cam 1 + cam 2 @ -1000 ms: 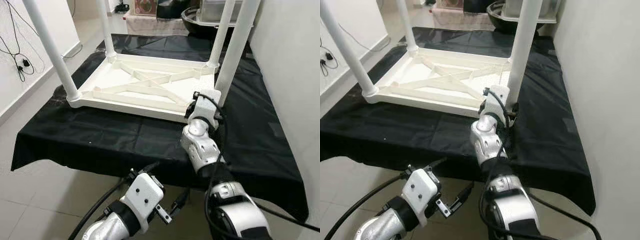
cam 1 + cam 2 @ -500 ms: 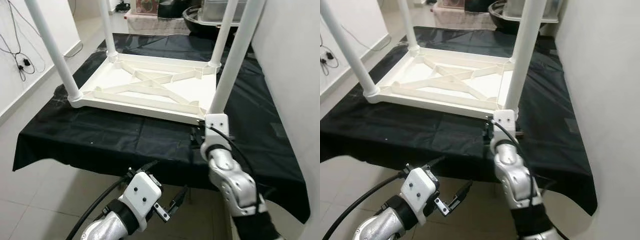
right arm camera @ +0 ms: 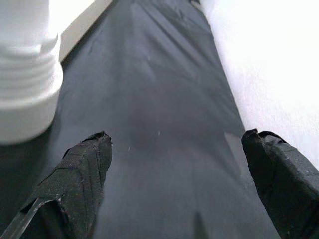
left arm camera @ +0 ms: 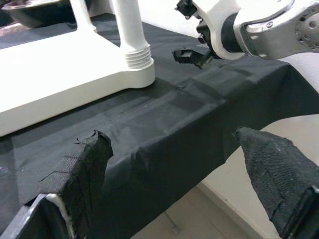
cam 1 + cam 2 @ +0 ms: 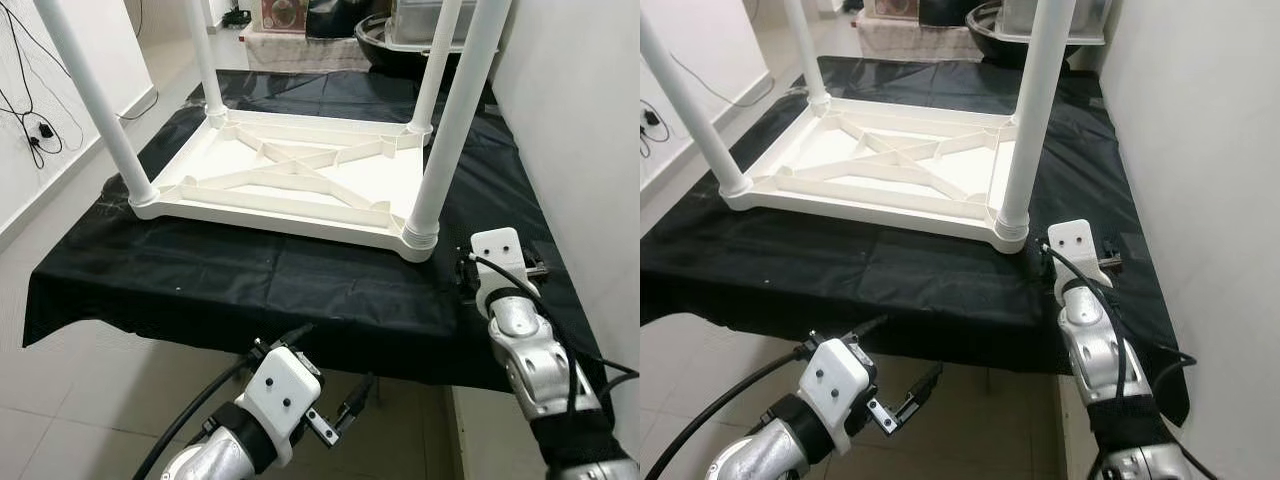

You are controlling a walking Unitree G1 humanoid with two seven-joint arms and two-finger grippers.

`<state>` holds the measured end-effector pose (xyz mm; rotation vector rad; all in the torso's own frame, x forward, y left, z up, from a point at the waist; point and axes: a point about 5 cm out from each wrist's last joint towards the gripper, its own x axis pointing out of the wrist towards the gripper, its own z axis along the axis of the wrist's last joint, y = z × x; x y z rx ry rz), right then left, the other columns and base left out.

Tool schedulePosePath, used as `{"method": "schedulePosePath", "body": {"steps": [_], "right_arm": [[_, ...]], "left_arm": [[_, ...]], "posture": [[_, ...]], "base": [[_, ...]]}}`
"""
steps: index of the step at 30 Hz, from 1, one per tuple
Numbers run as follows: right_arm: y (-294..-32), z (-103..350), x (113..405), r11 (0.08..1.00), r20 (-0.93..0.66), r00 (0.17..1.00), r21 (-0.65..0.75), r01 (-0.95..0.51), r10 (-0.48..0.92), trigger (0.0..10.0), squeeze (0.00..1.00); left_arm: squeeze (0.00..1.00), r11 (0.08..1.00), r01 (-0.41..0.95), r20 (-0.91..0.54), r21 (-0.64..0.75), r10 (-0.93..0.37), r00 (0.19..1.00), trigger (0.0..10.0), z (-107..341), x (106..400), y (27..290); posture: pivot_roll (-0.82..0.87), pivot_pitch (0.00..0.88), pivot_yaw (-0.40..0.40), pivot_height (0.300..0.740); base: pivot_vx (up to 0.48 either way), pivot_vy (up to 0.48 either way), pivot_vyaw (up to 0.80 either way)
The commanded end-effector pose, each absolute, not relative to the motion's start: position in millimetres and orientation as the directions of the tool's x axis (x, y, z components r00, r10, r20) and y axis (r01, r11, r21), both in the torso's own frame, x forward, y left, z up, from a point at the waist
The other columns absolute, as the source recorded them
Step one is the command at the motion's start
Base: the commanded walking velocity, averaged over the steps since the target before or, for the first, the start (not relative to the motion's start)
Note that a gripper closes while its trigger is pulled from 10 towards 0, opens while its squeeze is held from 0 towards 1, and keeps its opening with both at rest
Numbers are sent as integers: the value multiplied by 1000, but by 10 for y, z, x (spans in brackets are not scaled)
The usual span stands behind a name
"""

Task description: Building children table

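left eye view: a white children table [image 5: 300, 180] lies upside down on a desk [image 5: 300, 290] draped in black cloth, its underside with crossed ribs facing up and four white legs standing upright from its corners. it sits towards the far half of the desk, with its near right leg [image 5: 445, 130] seated in a ribbed collar near the desk's right edge. the right hand [image 5: 500, 265] is over the cloth at the desk's near right corner, just beside that leg and apart from it, grasping nothing. the left hand [image 5: 345, 405] is held in front of the desk's near edge, over the tiled floor [image 5: 70, 400], idle. a white wall [image 5: 580, 120] runs along the desk's right edge.

right eye view: same layout; a dark bowl [image 5: 995, 20] stands beyond the desk's far edge.

left wrist view: the left hand's two black fingers [image 4: 75, 174] are spread wide, released, with nothing between them. ahead lie the desk's near edge, the near right leg's collar and the right hand beside it.

right wrist view: the right hand's fingers [image 3: 75, 179] are spread apart, released, over bare black cloth. the ribbed collar of the leg stands just beside one finger, not touching it.
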<state>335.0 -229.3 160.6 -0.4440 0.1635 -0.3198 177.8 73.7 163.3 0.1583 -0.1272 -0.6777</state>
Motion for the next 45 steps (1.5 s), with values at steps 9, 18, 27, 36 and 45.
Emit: {"method": "schedulePosePath", "body": {"steps": [9, 18, 27, 36, 45], "right_arm": [[-2337, 1421, 3621, 843, -88, 932, -464, 273, -351, 10000, 0], [-2363, 1517, 3795, 853, -48, 934, -426, 301, -354, 10000, 0], [-2204, 1453, 3850, 900, -68, 956, -361, 243, -285, 10000, 0], [-2010, 1425, 3892, 964, -94, 980, -219, 152, -176, 10000, 0], [-1525, 1217, 3796, 965, -125, 962, -71, -254, 244, 10000, 0]], "left_arm": [[0, 772, 605, 59, 197, -625, 778, 10000, 1645, 1744, 755], [0, 777, 598, 54, 196, -617, 785, 10000, 1673, 1693, 779], [0, 779, 595, 55, 198, -615, 786, 10000, 1692, 1697, 784], [0, 790, 576, 50, 209, -597, 801, 10000, 1703, 1707, 841], [0, 794, 566, 51, 219, -589, 806, 10000, 1709, 1746, 863]], "posture": [[54, 164, -8, 734], [76, 203, 5, 734], [84, 214, 10, 734], [90, 221, 11, 734], [74, 226, 13, 734]], "base": [[0, 0, 0], [0, 0, 0], [0, 0, 0], [0, 0, 0], [0, 0, 0]]}}
